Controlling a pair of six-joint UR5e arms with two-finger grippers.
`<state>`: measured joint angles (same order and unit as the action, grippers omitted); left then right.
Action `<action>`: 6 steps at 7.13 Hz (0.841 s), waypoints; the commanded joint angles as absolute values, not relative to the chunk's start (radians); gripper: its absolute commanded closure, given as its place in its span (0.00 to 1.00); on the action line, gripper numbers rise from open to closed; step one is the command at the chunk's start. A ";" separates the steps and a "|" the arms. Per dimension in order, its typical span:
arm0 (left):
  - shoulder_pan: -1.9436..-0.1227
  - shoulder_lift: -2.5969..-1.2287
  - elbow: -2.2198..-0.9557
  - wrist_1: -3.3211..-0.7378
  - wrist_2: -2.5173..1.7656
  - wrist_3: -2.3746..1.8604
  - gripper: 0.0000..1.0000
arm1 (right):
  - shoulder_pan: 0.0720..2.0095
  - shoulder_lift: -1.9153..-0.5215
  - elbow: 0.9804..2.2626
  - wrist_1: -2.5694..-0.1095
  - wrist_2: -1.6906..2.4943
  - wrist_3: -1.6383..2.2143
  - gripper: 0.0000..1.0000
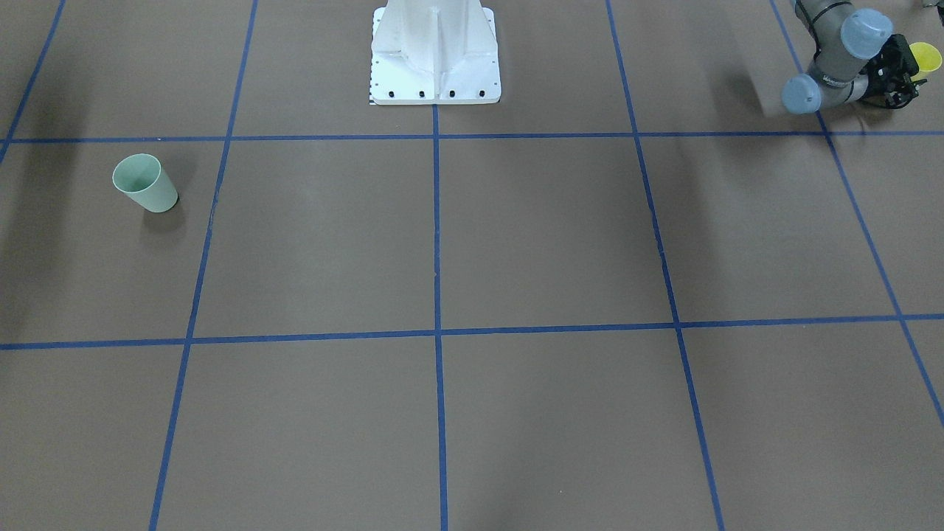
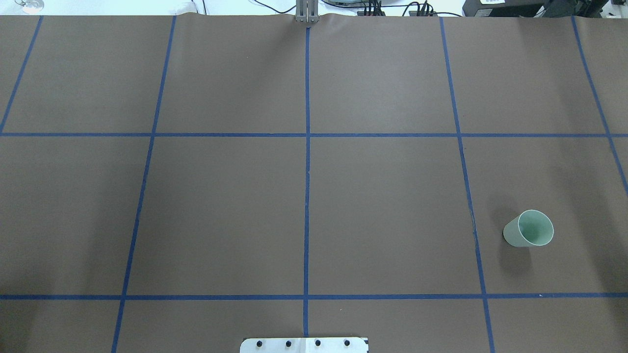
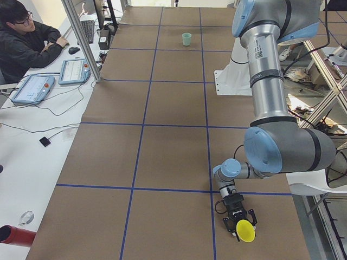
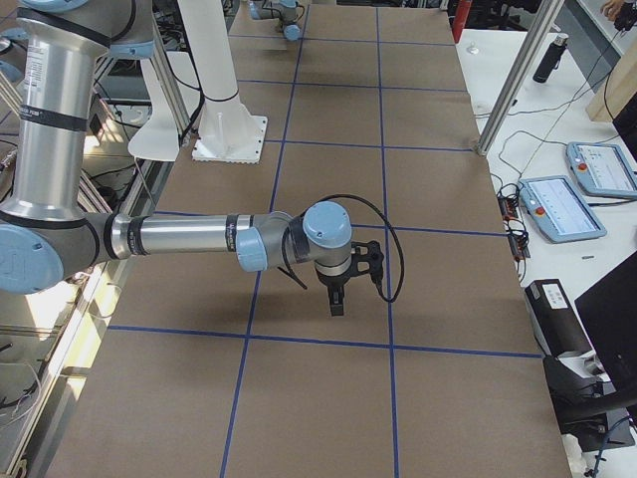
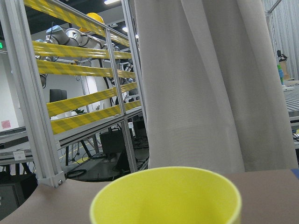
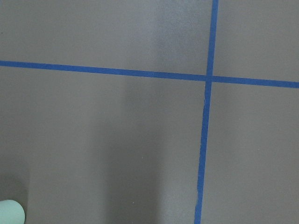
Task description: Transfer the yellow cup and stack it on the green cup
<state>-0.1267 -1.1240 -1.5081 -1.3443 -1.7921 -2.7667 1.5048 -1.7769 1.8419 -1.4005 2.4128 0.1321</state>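
Well apart, two tumblers. Upright on the robot's right half of the table (image 2: 392,196), mouth up and empty: the green cup (image 2: 529,229). At the opposite end, near the table's corner on the robot's left, also mouth up: the yellow cup (image 3: 246,233), interior plain yellow from the left-end view, only rim and part of the interior from the left wrist camera.

Low and level at that cup, the left gripper (image 3: 241,223), black fingers to either side of it; cannot tell whether clamped on the wall or merely around it. Pointing down over the paper near a tape crossing, the right gripper (image 4: 336,301), seen only from the right-end view, open. At the bottom-left corner of the right wrist view, just a pale sliver of the green cup.

Brown paper over the whole tabletop, gridded with blue tape (image 2: 307,196); white pedestal base (image 1: 435,59) bolted at the robot's edge. Beyond: an operator (image 3: 27,40) seated at a white desk with teach pendants (image 3: 75,70), a grey curtain (image 5: 210,84), aluminium framing with yellow striped bars (image 5: 84,100).
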 commanded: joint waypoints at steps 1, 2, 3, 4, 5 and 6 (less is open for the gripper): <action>-0.138 -1.005 -1.607 -1.345 -1.789 -2.610 1.00 | 1.505 -1.776 1.847 -1.401 2.414 0.137 0.00; -0.167 -0.974 -1.656 -1.342 -1.786 -2.539 1.00 | 1.505 -1.775 1.848 -1.401 2.416 0.138 0.00; -0.231 -0.974 -1.658 -1.335 -1.779 -2.419 1.00 | 1.505 -1.775 1.845 -1.402 2.416 0.138 0.00; -0.283 -0.974 -1.661 -1.336 -1.690 -2.339 1.00 | 1.505 -1.775 1.845 -1.404 2.416 0.140 0.00; -0.423 -0.983 -1.737 -1.335 -1.566 -2.204 1.00 | 1.505 -1.773 1.844 -1.405 2.416 0.140 0.00; -0.578 -1.012 -1.794 -1.310 -1.437 -2.066 1.00 | 1.503 -1.772 1.842 -1.407 2.416 0.143 0.00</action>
<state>-0.4034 -0.9876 -1.7239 -1.3295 -1.5883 -2.2329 1.5044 -1.7733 1.8440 -1.4047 2.4160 0.1400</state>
